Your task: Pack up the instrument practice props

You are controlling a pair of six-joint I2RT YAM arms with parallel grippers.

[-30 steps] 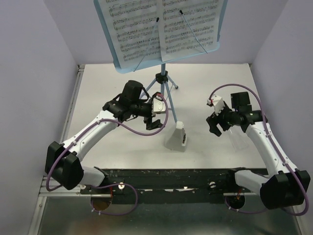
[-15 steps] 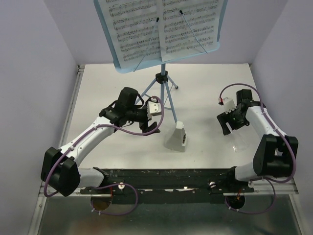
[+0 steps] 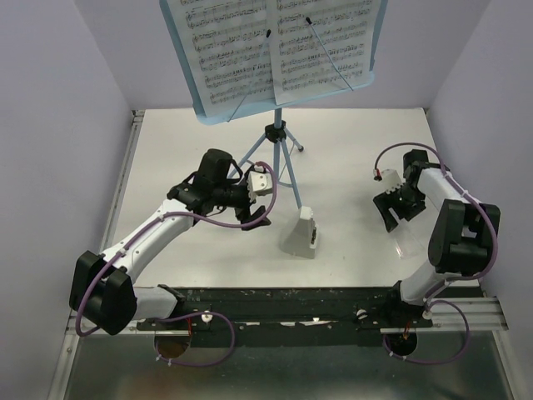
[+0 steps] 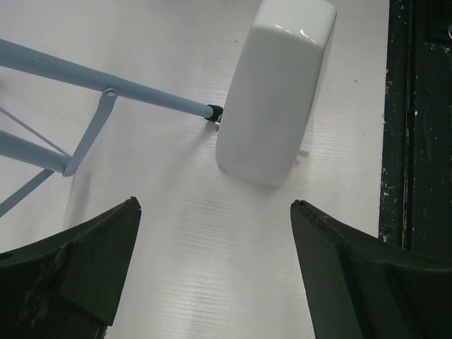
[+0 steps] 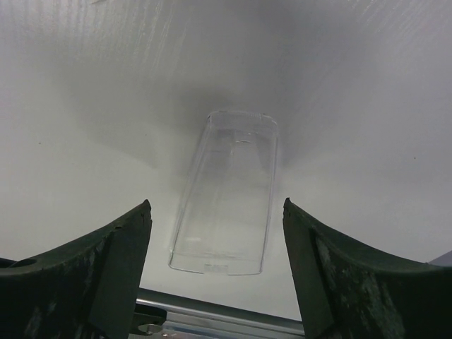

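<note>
The light-blue music stand (image 3: 276,133) stands at the back middle on tripod legs (image 4: 106,78). Two white sheet-music pages (image 3: 229,46) (image 3: 325,42) rest on its tray (image 3: 180,58) under thin wire holders. My left gripper (image 3: 252,215) (image 4: 215,203) is open and empty. It hangs over bare table just in front of the stand's near leg, whose foot touches a white wedge-shaped case (image 4: 275,92) (image 3: 300,233). My right gripper (image 3: 393,210) (image 5: 216,203) is open, pointing down over a clear plastic cover (image 5: 226,191) lying flat on the table, and does not touch it.
Lavender walls close in the table on the left, back and right. A black rail (image 3: 291,300) runs along the near edge by the arm bases. A metal strip (image 5: 212,311) lies on the near side of the clear cover.
My right arm has folded back to the right and turned its gripper down over the clear cover, with the jaws a little narrower. My left gripper has drawn slightly back to the left.
</note>
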